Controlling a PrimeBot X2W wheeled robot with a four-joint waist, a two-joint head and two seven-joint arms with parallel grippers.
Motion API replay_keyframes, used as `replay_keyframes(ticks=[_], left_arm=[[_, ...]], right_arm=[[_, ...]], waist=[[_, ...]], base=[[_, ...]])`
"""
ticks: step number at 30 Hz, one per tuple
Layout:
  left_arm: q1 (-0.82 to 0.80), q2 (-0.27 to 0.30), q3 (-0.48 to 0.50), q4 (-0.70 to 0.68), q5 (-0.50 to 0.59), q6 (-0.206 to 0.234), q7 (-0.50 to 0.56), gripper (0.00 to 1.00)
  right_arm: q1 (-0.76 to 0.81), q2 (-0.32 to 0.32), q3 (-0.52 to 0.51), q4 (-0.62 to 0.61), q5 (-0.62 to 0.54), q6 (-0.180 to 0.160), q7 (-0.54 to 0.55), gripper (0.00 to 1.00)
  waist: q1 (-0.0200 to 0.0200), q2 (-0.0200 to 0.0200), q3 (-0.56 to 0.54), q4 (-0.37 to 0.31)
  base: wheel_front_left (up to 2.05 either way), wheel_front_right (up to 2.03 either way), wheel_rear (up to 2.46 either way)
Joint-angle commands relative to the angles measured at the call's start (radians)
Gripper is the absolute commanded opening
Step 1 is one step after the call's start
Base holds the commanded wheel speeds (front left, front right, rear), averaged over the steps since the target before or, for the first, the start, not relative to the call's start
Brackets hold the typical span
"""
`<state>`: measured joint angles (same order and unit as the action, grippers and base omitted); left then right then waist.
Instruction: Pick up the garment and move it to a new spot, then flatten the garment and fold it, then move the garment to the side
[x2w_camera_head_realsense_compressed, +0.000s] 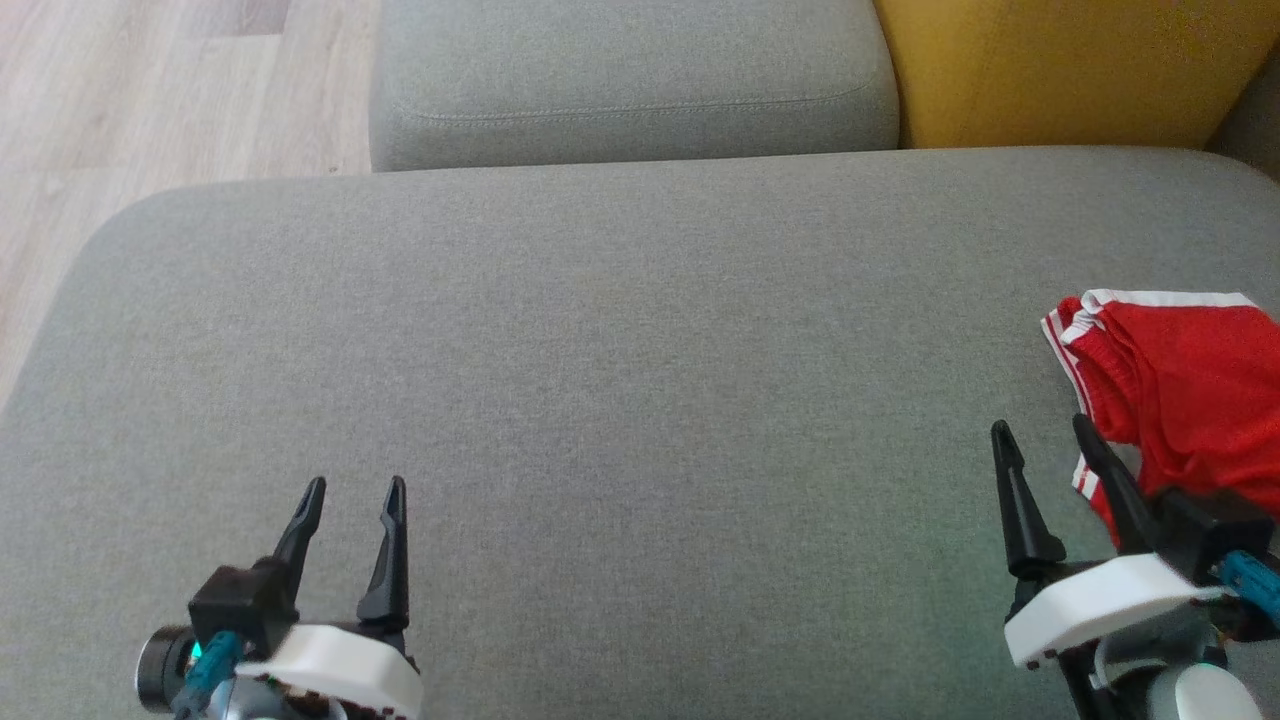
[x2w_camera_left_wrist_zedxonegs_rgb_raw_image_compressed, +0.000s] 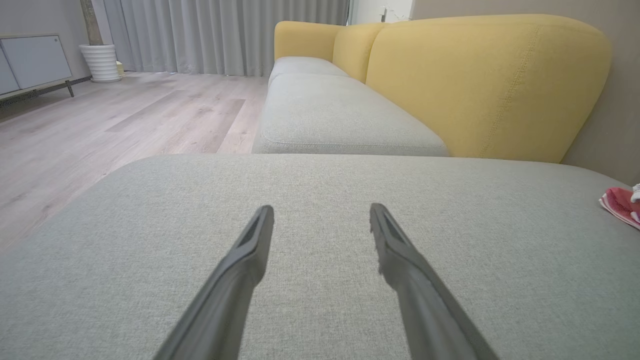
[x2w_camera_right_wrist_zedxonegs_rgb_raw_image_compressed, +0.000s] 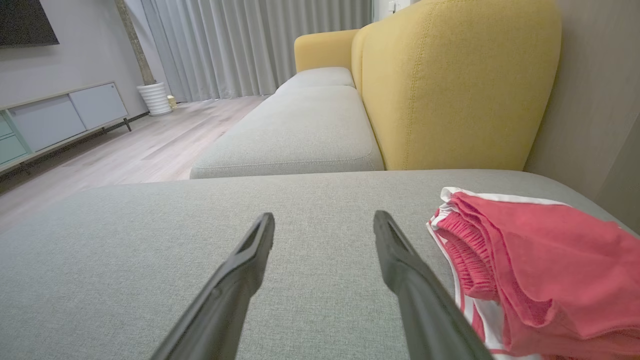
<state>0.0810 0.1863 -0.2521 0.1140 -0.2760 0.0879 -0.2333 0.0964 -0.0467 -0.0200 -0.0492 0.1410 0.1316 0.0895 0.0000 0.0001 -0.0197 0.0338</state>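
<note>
Lying folded, garment (x2w_camera_head_realsense_compressed: 1190, 390) (waistband facing left)

No readable text, label or number shows anywhere.

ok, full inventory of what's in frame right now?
garment: 1, red with white stripes, folded at the front cushion's right edge
front cushion: 1, grey, under both grippers
far cushions: 2, grey, in line beyond it
backrests: at least 2, yellow, along the far cushions' right
floor: 1, pale wood, left of the cushions
curtains: grey, far wall
pot: 1, white ribbed, by the curtains
cabinet: 1, grey, low, left wall
left gripper: 1, dark fingers, open, over bare cushion
right gripper: 1, dark fingers, open, beside the garment
</note>
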Motion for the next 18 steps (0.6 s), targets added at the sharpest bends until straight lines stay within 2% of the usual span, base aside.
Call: replay_keyframes(ticks=[1,8,9,18], left_arm=[[-0.046,0.02,0.029,-0.028,-0.004,0.003,-0.006,1.0],[-0.049,0.022,0.021,-0.028,-0.005,0.003,-0.008,1.0],[0.0,0.002,-0.009,0.001,0.0,0.0,0.0,0.0],[-0.007,-0.01,0.008,0.03,-0.084,-0.013,0.018,0.0]], right_arm=[[-0.019,-0.004,0.018,-0.04,0.004,-0.001,-0.001,1.0],[-0.014,-0.004,0.016,-0.041,0.01,-0.001,0.004,1.0],[0.001,0.0,-0.001,-0.001,0.006,0.0,0.003,0.0],[-0.008,-0.003,0.001,0.039,0.099,0.0,0.0,0.0]], waist=[[0.0,-0.0001,0.0,0.0],[0.0,-0.0001,-0.001,0.0],[0.0,-0.0001,-0.001,0.0],[0.0,-0.0001,0.001,-0.002]], base=[[0.0,0.0,0.0],[0.0,0.0,0.0],[0.0,0.0,0.0],[0.0,0.0,0.0]])
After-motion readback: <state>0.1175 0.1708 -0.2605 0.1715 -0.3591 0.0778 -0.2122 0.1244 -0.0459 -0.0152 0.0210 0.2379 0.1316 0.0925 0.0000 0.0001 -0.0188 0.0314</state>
